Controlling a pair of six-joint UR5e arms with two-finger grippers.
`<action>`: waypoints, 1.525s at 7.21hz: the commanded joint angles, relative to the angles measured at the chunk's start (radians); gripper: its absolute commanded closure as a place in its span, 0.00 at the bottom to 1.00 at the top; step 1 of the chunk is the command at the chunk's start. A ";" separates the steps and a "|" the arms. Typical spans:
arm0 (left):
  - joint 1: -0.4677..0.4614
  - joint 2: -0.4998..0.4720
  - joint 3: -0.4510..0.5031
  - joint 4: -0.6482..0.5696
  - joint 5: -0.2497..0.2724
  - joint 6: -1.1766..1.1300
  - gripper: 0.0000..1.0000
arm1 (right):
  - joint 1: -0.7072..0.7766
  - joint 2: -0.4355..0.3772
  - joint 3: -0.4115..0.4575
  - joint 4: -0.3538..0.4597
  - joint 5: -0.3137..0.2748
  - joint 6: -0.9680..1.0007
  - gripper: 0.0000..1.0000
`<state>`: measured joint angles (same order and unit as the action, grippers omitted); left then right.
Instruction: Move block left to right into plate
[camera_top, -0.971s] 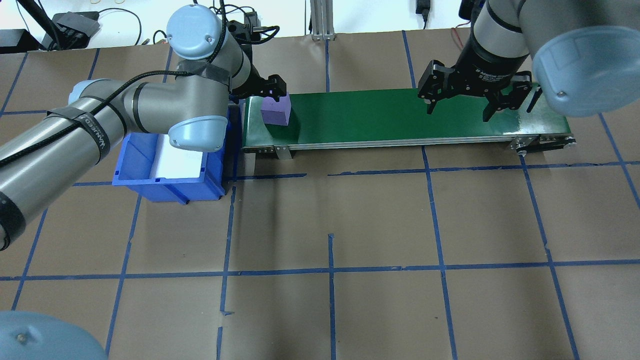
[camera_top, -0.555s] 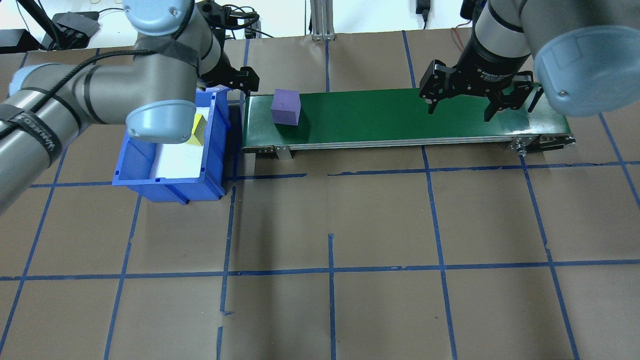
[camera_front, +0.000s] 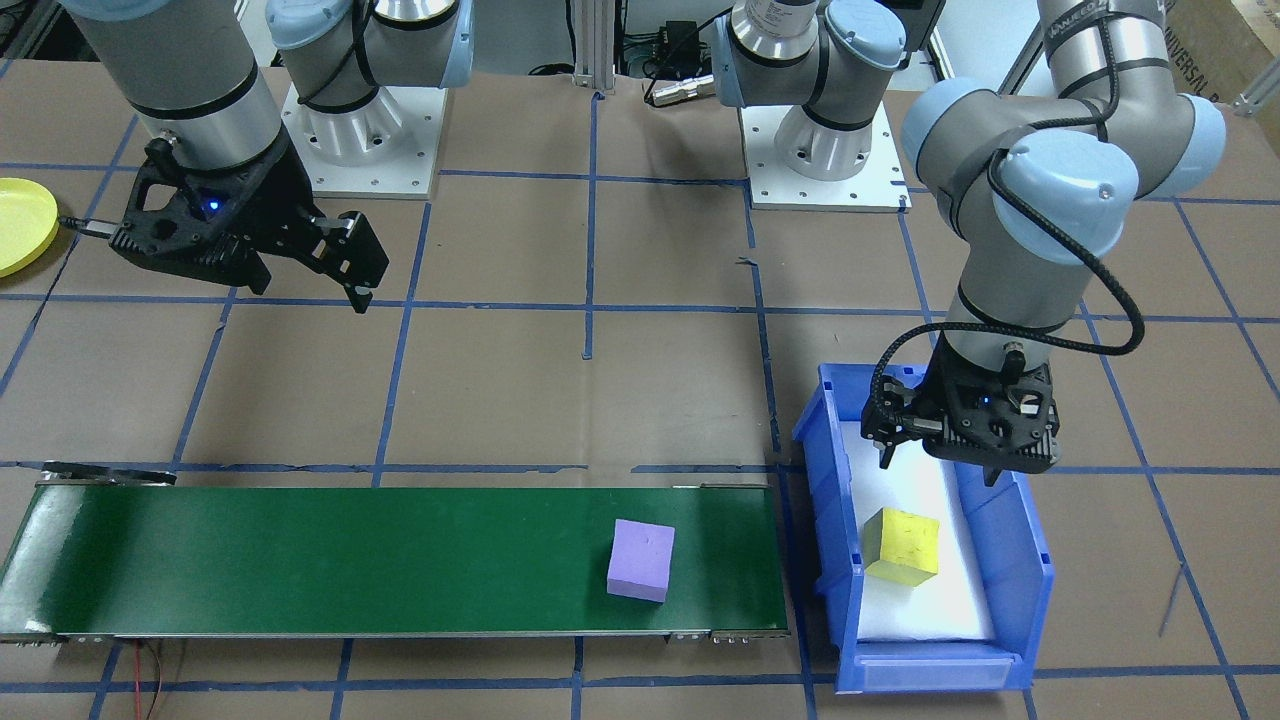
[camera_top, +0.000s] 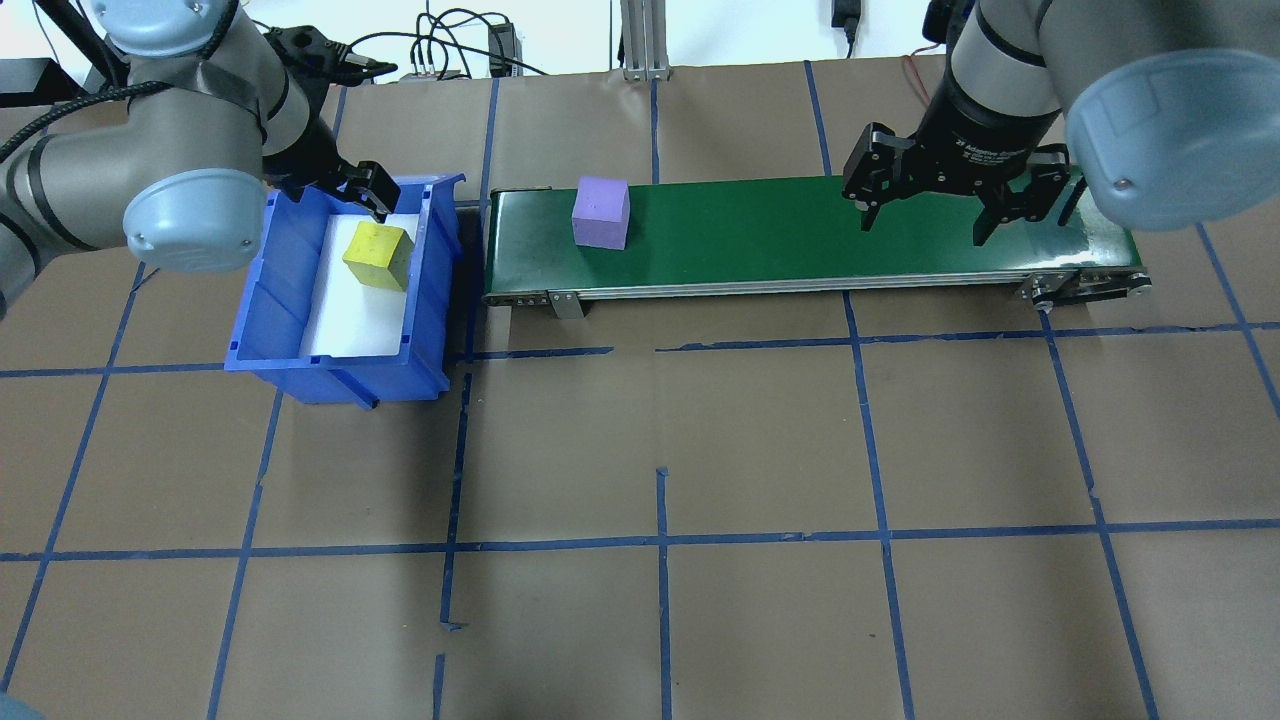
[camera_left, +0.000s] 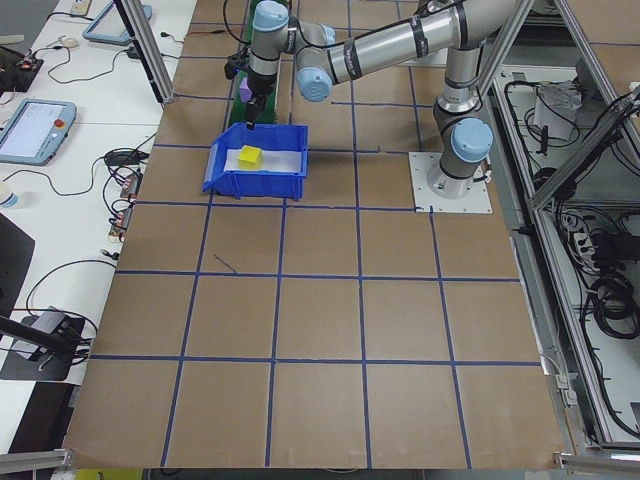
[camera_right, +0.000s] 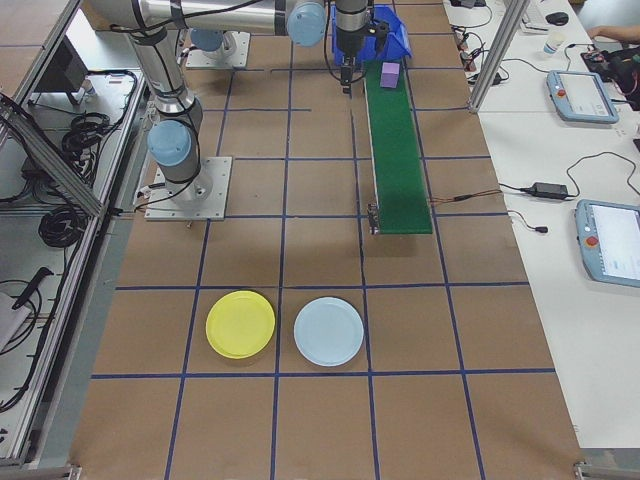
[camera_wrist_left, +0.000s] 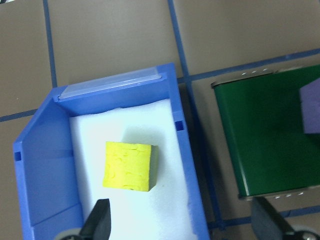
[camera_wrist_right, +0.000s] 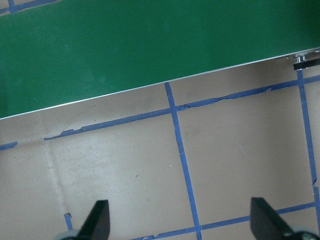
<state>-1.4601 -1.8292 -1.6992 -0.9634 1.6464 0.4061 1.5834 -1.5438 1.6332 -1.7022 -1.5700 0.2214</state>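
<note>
foam block (camera_top: 600, 211), purple, rests free on the green conveyor belt (camera_top: 800, 235) near its left end, well apart from the yellow plate (camera_right: 240, 324) on the table. the right gripper (camera_top: 925, 210) hangs over the table beside the belt with fingers apart and empty; the left gripper (camera_front: 940, 462) hovers spread over the blue bin (camera_front: 1030, 560) holding a yellow block (camera_front: 903, 545). the purple cube looks light and compressible, so grip two opposite flat faces at mid-height with moderate force.

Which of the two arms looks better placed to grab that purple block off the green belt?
Probably the right gripper: it hangs open over the table beside the belt, ahead of the purple block. The left gripper hangs over the blue bin.
</note>
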 joint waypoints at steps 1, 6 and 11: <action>0.026 -0.070 -0.002 0.009 -0.005 0.117 0.00 | 0.004 0.002 0.002 0.006 -0.010 0.006 0.00; 0.027 -0.156 0.018 0.009 -0.008 0.311 0.01 | -0.011 0.008 0.023 0.043 -0.085 0.013 0.00; 0.038 -0.171 0.026 0.011 -0.010 0.341 0.03 | -0.138 0.173 -0.012 -0.099 0.083 -0.064 0.00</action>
<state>-1.4225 -1.9982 -1.6733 -0.9527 1.6380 0.7446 1.4878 -1.4538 1.6466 -1.7199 -1.5417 0.2028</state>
